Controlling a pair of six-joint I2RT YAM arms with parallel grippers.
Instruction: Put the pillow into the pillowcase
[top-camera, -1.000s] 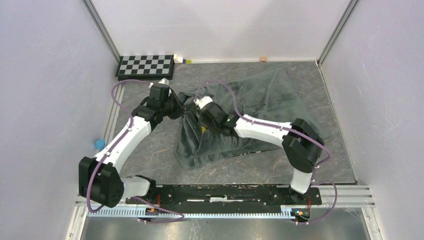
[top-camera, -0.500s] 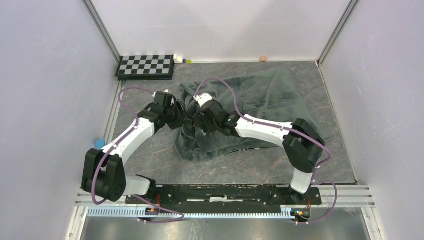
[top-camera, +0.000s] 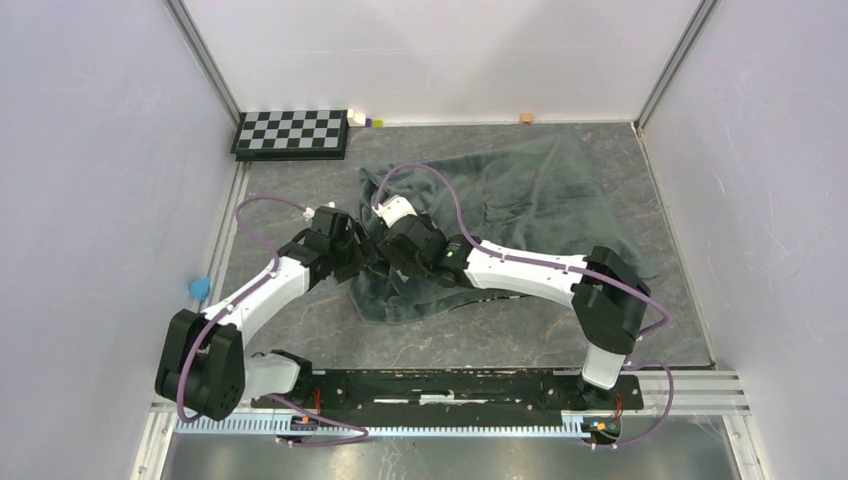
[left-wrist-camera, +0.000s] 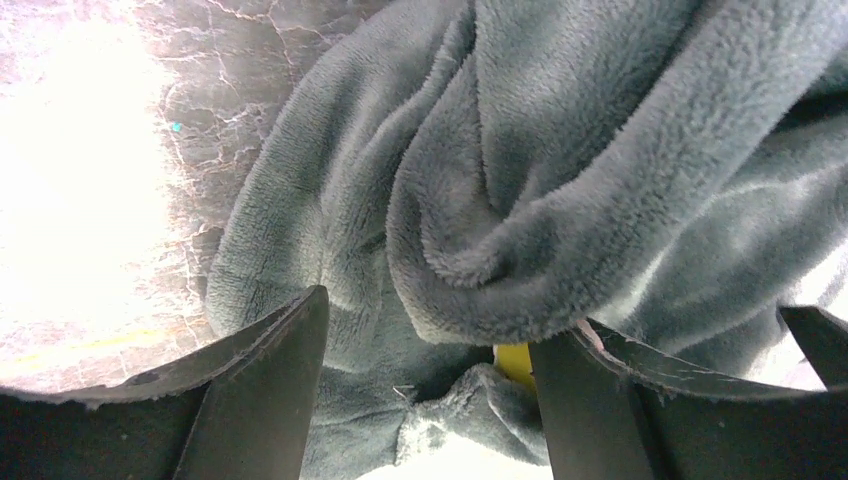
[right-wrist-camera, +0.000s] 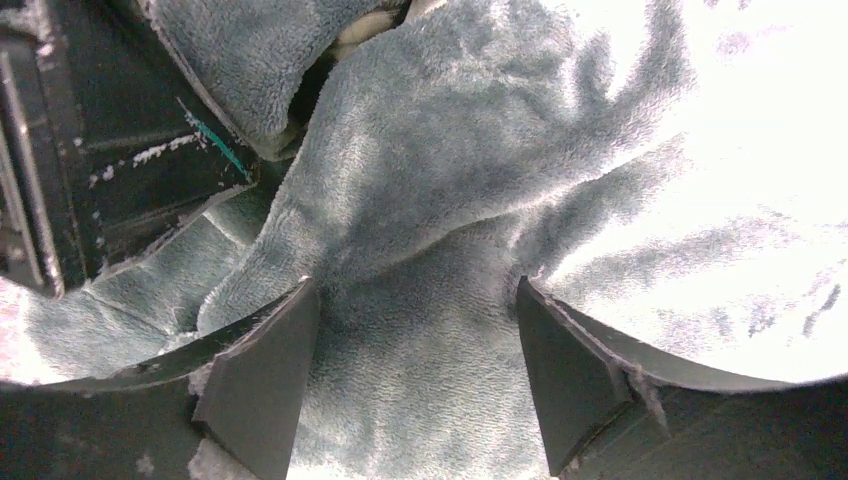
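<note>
On the bunched pillowcase (top-camera: 520, 190) — grey plush up — both jaws stand open.

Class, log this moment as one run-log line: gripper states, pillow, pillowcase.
left gripper: open over pillowcase folds | right gripper: open over pillowcase | pillow: only a yellow sliver shows under fabric | pillowcase: bunched, grey side up

The dark marbled table (top-camera: 470, 340) in front of me carries the pillowcase (top-camera: 530, 190), grey-green plush side up, rumpled from the middle towards the far right corner. A checkerboard (top-camera: 292, 133) lies in the far left corner. A small tan block (top-camera: 526, 118) sits at the far edge.
</note>
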